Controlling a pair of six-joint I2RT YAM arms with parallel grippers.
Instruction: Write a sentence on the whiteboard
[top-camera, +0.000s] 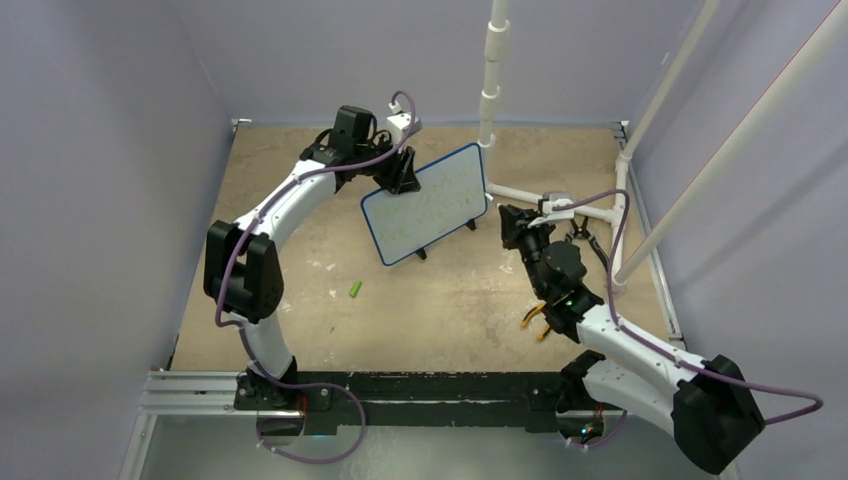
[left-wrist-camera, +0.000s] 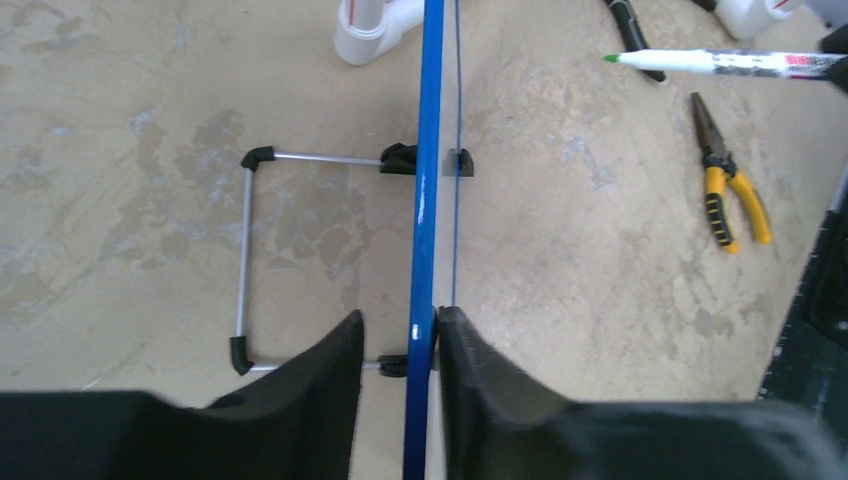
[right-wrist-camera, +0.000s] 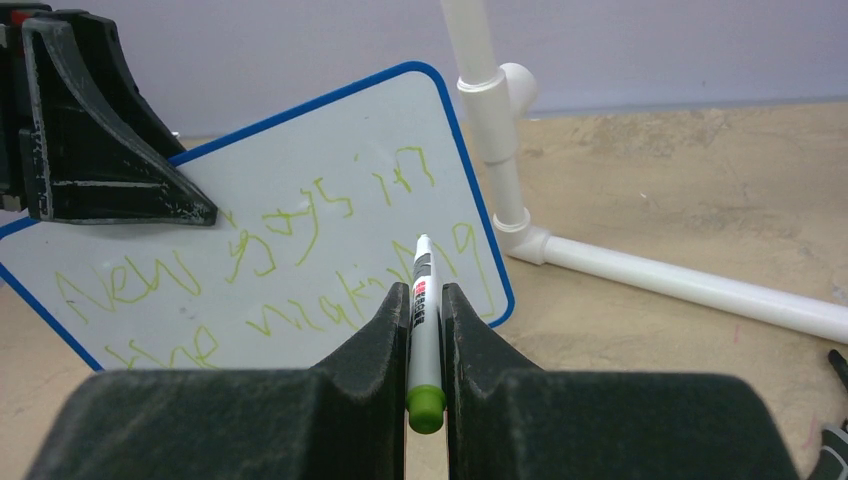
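Whiteboard (top-camera: 425, 205) stands tilted on the table (top-camera: 450, 320), straight ahead of my right gripper (right-wrist-camera: 425, 290) and directly under my left gripper (left-wrist-camera: 400, 318). My left fingers straddle its blue top edge, slightly spread: one finger stands apart from the frame, the other sits just beside it. My right fingers are pressed together on one marker (right-wrist-camera: 421, 262), its tip pointing at the board's lower right part. The left wrist view shows the tip apart from the board's surface.

The sentence (right-wrist-camera: 270, 260) runs in two rows of thin green writing across the white face; I cannot read it with certainty. My left gripper covers the board's upper left corner as seen from my right wrist.

Behind the board, below my left fingers, one wire stand (left-wrist-camera: 245, 250) with black corners props it up. Two small black feet rest on the table at its lower edge.

White pipes (right-wrist-camera: 500, 150) rise just past the board's right edge and run along the table to the right of my right gripper, crowding that side. One pair of yellow-handled pliers (left-wrist-camera: 730, 190) lies beside my right arm, and one dark-handled tool (left-wrist-camera: 630, 35) lies near the pipes. One small green piece (top-camera: 355, 288) lies on the table near my left arm, well apart from the board.

Walls close in the table's far and left edges. Bare tabletop stretches between my two arms, in front of the board.
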